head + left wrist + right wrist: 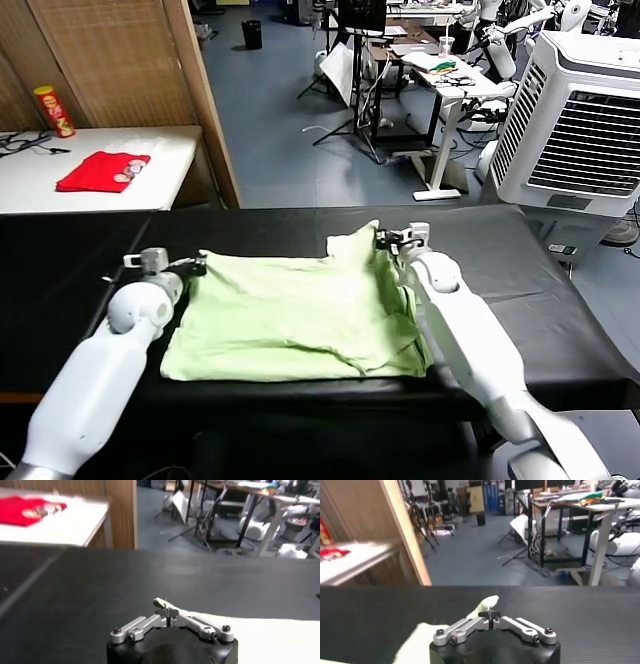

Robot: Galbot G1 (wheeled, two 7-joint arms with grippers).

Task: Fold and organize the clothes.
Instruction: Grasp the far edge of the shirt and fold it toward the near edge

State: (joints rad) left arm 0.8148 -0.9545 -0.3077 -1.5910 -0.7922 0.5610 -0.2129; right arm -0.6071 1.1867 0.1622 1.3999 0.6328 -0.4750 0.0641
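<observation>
The clothes are one pale green shirt (300, 315) lying mostly flat on the black table (560, 300). Its far right corner is lifted into a peak. My left gripper (197, 266) is at the shirt's far left corner and is shut on the fabric. In the left wrist view that gripper (167, 612) pinches a small tip of the shirt (270, 640). At the far right corner, my right gripper (385, 239) is also shut on the cloth. In the right wrist view a green fold of the shirt (482, 604) sticks up from that gripper's closed tips (490, 615).
A white side table (170, 190) at the back left holds a small red cloth (100, 170) and a red can (52, 110). A wooden partition (205, 100) stands behind the table. A white air cooler (580, 120) stands at the right.
</observation>
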